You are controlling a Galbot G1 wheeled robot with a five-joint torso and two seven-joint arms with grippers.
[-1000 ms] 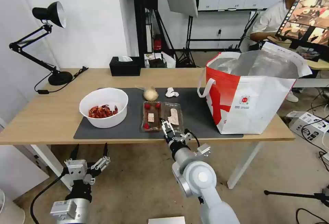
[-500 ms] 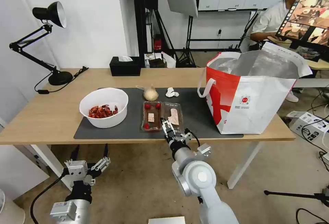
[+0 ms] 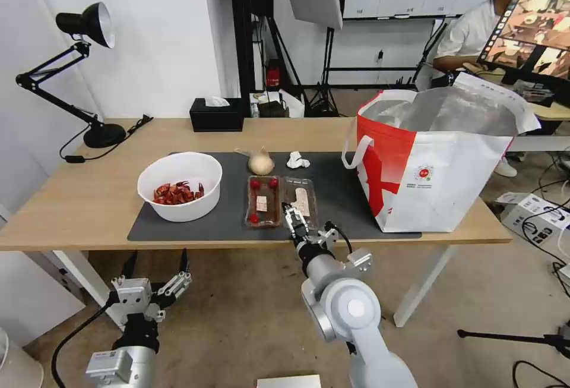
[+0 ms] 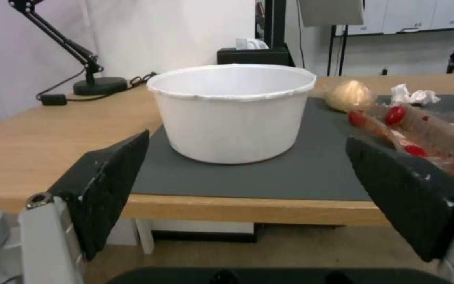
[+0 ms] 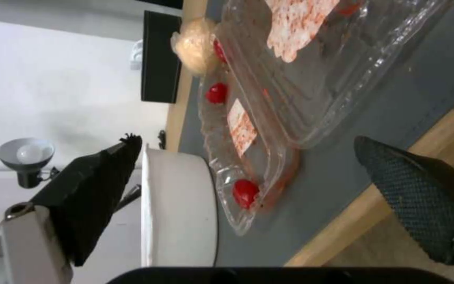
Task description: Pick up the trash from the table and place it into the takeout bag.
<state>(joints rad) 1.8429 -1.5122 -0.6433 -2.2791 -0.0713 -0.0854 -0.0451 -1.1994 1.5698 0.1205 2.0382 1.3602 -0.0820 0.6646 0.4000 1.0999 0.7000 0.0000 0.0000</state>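
On the table, a dark grey mat carries the trash. A white bowl of red crayfish shells stands to the left. The clear hinged tray with food scraps lies mid-mat. Behind it sit a cream knotted bag and a crumpled tissue. The takeout bag stands open at the right. My right gripper is open at the tray's near edge; the right wrist view has the tray just ahead of the gripper. In front of the table's front edge, my left gripper hangs open, facing the bowl.
A black tissue box and a black desk lamp with its cord stand at the table's back left. A person sits at a monitor behind the bag. Cables and boxes lie on the floor at right.
My right gripper has edged slightly forward and to the right, closer over the tray's near edge. The left arm has not moved.
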